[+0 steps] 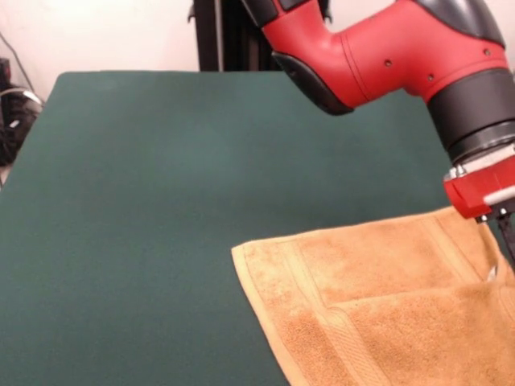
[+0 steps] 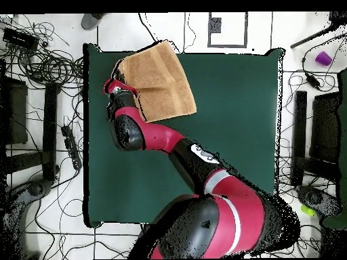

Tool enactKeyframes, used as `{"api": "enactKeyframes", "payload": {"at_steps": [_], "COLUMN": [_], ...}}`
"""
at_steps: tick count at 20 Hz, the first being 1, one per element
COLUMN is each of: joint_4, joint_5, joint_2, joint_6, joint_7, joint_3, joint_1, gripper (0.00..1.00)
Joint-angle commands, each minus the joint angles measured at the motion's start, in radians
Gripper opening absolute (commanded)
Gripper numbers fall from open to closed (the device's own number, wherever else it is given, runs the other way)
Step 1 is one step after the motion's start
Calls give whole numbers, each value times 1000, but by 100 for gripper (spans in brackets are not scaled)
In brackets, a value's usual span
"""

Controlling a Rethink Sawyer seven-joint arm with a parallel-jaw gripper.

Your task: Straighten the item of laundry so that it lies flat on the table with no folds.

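The towel [image 1: 378, 305] lies on the green table [image 1: 145, 201] with one layer folded over another, a crease running across it in the front view. The gripper [image 1: 503, 229] hangs at the towel's edge, right over the cloth beside a small white tag [image 1: 492, 274]. It is closed, but I cannot tell whether it is gripping cloth.

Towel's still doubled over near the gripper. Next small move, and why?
Probably lower the gripper onto the folded-over flap's edge beside it and pinch the top layer. In the front view the towel shows a fold line with one layer lying over another, and the gripper hangs right at that edge. The overhead view shows the towel at a table corner, with open felt to spread onto.
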Motion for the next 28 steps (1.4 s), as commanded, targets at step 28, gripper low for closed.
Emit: {"api": "enactKeyframes", "payload": {"at_steps": [28], "joint_4": [-79], "joint_5": [26], "joint_2": [134], "joint_6": [96], "joint_7": [239], "joint_3": [135], "joint_1": [23], "gripper": [0]}}
